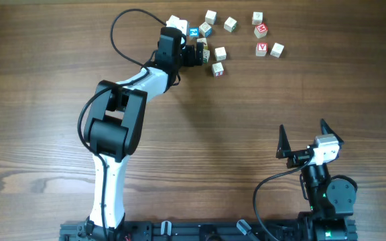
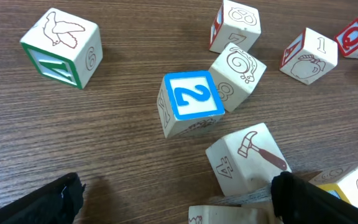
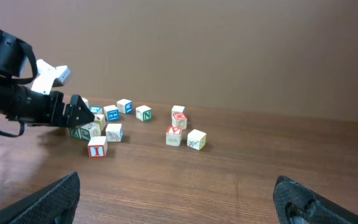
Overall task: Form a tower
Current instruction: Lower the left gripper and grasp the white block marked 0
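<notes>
- so the wooden table point(image 1: 39, 80) is filling the whole overhead shot, and the left arm point(image 1: 116, 124) is lying stretched from the near edge up toward the far side
- the left gripper point(image 1: 203, 55) is hanging at the left end of the cube bunch with its jaws spread wide apart and nothing clamped in them; in its wrist view the black fingers point(image 2: 42, 199) are sitting down in the bottom corners
- in that same view a bird cube point(image 2: 61, 46) with a green-framed face is sitting on its own at the left, a blue "2" cube point(image 2: 191, 102) is touching a swirl cube point(image 2: 238, 71), and a hammer cube point(image 2: 247, 158) is sitting just beside the right-hand finger
- the tower: honestly I'm not making out a clear one, the toy cubes point(image 1: 230, 24) are lying scattered along the far side of the table
- two of them, a whitish one point(image 1: 257, 17) and a red-faced one point(image 1: 261, 30), are either touching or stacked, can't tell which from these angles
- a bit nearer than those, a red "V" cube point(image 1: 261, 48) and a pale cube point(image 1: 277, 49) are sitting side by side
- the right gripper point(image 1: 302, 127) is hanging at the near right, well apart from all the cubes and pointing toward them, jaws also wide apart and holding nothing
</notes>
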{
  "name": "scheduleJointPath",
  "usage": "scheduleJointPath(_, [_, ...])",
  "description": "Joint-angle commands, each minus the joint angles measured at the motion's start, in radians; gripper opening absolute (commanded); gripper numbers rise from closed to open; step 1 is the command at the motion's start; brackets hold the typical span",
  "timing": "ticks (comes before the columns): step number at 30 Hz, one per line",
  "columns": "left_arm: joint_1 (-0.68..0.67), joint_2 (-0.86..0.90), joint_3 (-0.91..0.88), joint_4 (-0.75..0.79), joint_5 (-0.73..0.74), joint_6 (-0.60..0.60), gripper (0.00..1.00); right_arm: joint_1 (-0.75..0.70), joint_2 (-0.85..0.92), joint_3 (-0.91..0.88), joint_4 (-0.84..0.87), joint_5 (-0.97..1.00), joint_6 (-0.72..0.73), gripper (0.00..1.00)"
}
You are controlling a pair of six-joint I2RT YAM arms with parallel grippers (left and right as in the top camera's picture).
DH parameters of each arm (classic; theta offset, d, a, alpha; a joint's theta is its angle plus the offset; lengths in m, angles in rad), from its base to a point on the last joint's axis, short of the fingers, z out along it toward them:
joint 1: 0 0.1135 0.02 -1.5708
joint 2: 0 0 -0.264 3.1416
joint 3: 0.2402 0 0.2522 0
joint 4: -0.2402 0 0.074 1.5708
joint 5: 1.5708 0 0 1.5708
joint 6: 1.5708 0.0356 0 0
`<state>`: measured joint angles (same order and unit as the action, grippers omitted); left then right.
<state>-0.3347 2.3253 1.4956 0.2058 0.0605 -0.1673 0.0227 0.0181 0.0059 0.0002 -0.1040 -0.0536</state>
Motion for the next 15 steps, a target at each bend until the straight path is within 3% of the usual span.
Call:
scheduleJointPath(1, [0.000,0.022,0.002,-0.069,-0.010,0.082,1.00,0.004,-0.008,-0.001,0.005,-0.001,0.008,1.00])
scheduleJointPath(6, [0.001,0.018,0.002,-0.181,-0.126,0.138,1.00,0.004,-0.008,-0.001,0.005,-0.001,0.008,1.00])
scheduleJointPath(15, [0.003,-0.087,0.002,-0.293,-0.126,0.138,1.00,0.004,-0.008,-0.001,0.005,-0.001,0.008,1.00])
